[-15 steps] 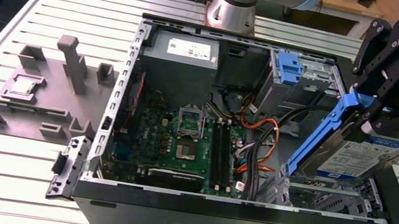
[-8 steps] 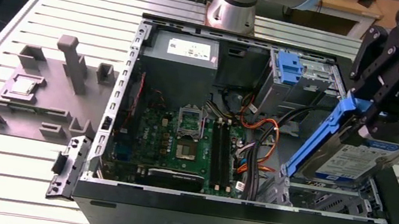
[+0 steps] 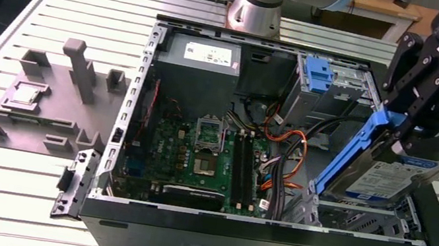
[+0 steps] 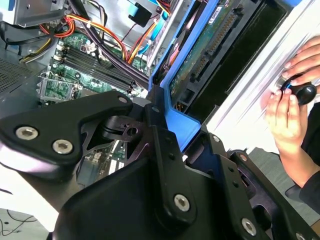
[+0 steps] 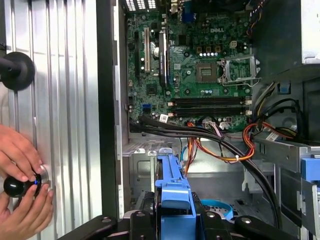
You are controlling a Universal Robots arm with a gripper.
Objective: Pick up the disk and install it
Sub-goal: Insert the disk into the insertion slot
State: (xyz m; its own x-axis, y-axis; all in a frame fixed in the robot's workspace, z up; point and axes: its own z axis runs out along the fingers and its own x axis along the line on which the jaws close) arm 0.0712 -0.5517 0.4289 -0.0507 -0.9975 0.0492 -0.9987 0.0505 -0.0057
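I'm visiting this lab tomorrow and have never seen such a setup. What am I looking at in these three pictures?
A robot arm works over an open computer case lying on a slatted metal table. The exterior view comes from a camera off the arm; both wrist views come from cameras riding on the arm, looking into the case at the motherboard. The black gripper is shut on the disk, a silver drive in a blue bracket, held tilted above the case's end at the exterior view's right. A grey fixture lies beside the case. In the first wrist view a person's hands touch a black knob at the table.
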